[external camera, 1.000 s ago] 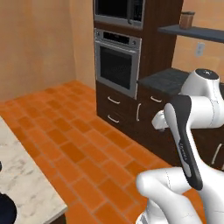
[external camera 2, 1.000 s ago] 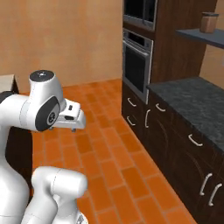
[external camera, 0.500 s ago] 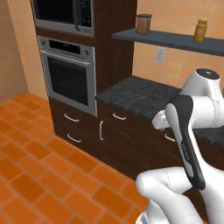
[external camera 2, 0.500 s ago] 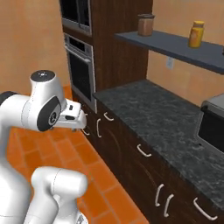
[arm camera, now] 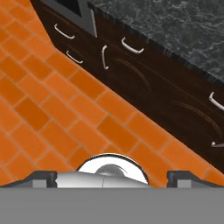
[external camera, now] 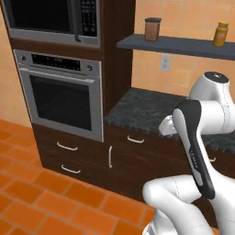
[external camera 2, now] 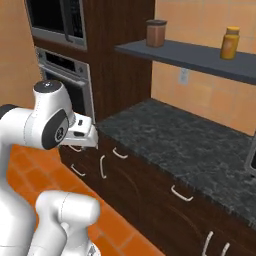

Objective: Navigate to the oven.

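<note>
The oven point(external camera: 62, 98) is a stainless-steel wall unit with a dark glass window, a long bar handle and a black control strip. It stands close ahead at the left, set in a tall dark cabinet. In the right base view the oven point(external camera 2: 65, 80) is partly hidden behind my arm. Its lower corner point(arm camera: 76, 9) shows at the top left of the hand view. My gripper point(arm camera: 112, 178) hangs tucked near the base, pointing down at the floor. It is open, with its fingertips point(arm camera: 41, 177) wide apart and nothing between them.
A steel microwave point(external camera: 50, 20) sits above the oven, and two drawers point(external camera: 69, 158) sit below it. To the right a dark granite counter point(external camera: 147, 110) runs over dark cabinets. A shelf above carries a brown jar point(external camera: 152, 29) and an orange bottle point(external camera: 221, 34). Orange tile floor point(external camera: 41, 202) lies ahead.
The whole scene has shifted because the base drove and turned. The oven column is now much nearer and larger, and the pale counter at the lower left has gone. The arm's pose is unchanged.
</note>
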